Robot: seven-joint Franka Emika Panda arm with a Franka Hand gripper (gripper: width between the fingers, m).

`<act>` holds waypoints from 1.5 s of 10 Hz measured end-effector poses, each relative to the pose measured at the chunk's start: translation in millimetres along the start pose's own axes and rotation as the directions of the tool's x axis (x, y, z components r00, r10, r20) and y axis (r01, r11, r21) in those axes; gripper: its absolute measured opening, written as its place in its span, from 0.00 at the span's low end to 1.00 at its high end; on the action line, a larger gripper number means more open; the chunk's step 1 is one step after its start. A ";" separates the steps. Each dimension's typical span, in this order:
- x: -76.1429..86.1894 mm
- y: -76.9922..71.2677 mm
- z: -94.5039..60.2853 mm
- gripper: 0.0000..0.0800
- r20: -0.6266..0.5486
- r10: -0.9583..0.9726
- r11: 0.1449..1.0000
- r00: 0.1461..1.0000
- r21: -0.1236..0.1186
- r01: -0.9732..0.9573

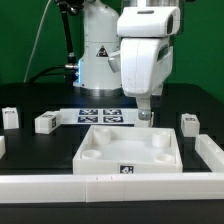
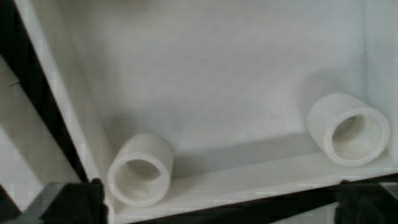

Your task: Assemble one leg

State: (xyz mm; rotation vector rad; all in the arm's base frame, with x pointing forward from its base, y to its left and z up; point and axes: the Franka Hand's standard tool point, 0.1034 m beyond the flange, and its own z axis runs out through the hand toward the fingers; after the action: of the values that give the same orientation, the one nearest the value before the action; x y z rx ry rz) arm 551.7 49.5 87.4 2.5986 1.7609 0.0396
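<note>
Four small white legs with tags stand on the black table: two at the exterior view's left (image 1: 10,117) (image 1: 45,123) and two at its right (image 1: 190,124). The large white square tabletop (image 1: 113,152) with round corner sockets lies in the middle. My gripper (image 1: 146,116) hangs over the tabletop's far right part, open and empty. In the wrist view the dark fingertips (image 2: 71,203) stand wide apart at the frame's corners, with my gripper (image 2: 217,207) over the tabletop's rim. Two sockets (image 2: 143,170) (image 2: 350,128) show below. No leg shows in the wrist view.
The marker board (image 1: 100,115) lies behind the tabletop by the robot base. A low white wall (image 1: 110,186) runs along the front and turns up the exterior view's right side (image 1: 207,150). Another white piece (image 1: 2,147) shows at the left edge.
</note>
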 end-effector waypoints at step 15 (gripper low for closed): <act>-38.7 -61.0 72.0 0.61 -0.008 -0.131 0.990 0.991 0.050 0.131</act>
State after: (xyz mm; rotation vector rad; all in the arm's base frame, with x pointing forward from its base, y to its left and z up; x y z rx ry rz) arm 482.4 37.0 13.7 2.5102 1.9548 0.0011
